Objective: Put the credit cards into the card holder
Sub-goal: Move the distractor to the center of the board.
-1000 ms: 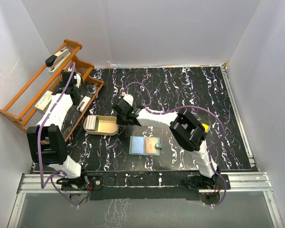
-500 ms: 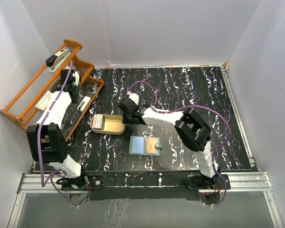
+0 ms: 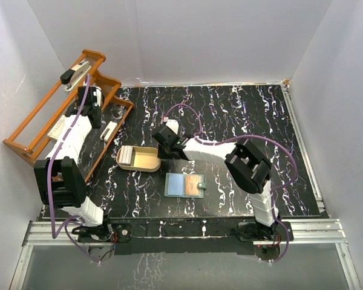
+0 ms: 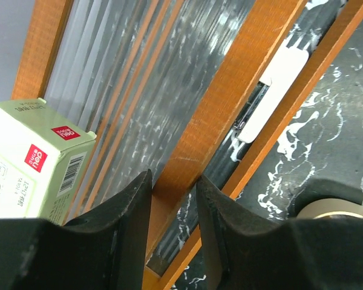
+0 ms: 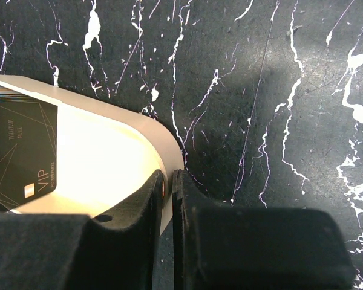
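Top external: right arm on the dish, left arm at the rack

Right wrist view: right fingers (image 5: 169,181) are pinched shut on the rim of the tan dish (image 3: 146,163), one finger inside and one outside. The grip is at the dish end facing the counter's (image 3: 248,109) right edge. The dish sits toward the left edge, roughly midway between the far and near edges.

The credit cards (image 5: 21,151) are stacked in the dish's other end. The top one is black with "VIP" print.

The card holder (image 3: 186,185) lies open and flat close to the near edge, about midway along it, apart from the dish. Teal-blue inside faces up, with an orange-tan patch on its right half. Neither arm touches it.

Left wrist view: left fingers (image 4: 172,190) are at the orange wooden rack (image 3: 24,148) in the far-left corner. They're slightly apart and a rack rail fills the gap. Cannot tell whether they're clamped on it or just above.

A green box (image 4: 36,163) and a white item (image 4: 272,90) sit in the rack, and a black stapler (image 3: 72,71) is on its top rail.
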Action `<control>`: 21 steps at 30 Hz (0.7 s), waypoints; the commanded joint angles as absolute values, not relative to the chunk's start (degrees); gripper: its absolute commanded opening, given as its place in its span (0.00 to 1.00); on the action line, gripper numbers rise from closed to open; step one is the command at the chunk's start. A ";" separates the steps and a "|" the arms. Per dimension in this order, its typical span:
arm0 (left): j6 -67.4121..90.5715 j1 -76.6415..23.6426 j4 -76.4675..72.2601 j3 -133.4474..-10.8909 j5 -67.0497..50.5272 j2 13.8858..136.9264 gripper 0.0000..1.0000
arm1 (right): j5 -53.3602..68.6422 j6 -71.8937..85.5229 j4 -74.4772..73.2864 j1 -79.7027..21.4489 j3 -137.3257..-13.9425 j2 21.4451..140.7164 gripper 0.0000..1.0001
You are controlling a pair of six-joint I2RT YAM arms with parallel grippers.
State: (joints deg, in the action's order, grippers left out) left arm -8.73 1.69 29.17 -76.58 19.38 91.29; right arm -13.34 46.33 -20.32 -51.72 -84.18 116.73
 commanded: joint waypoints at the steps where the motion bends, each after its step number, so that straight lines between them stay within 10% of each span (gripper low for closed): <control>1: -3.21 -0.62 30.27 -77.65 9.33 91.00 0.30 | -13.50 44.24 -18.87 -51.50 -83.34 112.78 0.07; 21: 1.73 -2.81 31.82 -80.05 5.57 90.99 0.40 | -13.86 40.23 -19.75 -51.50 -81.13 110.59 0.07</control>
State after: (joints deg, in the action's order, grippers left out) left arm -1.83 -1.67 29.21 -78.48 13.08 91.79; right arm -13.26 42.78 -20.43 -51.68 -81.58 114.63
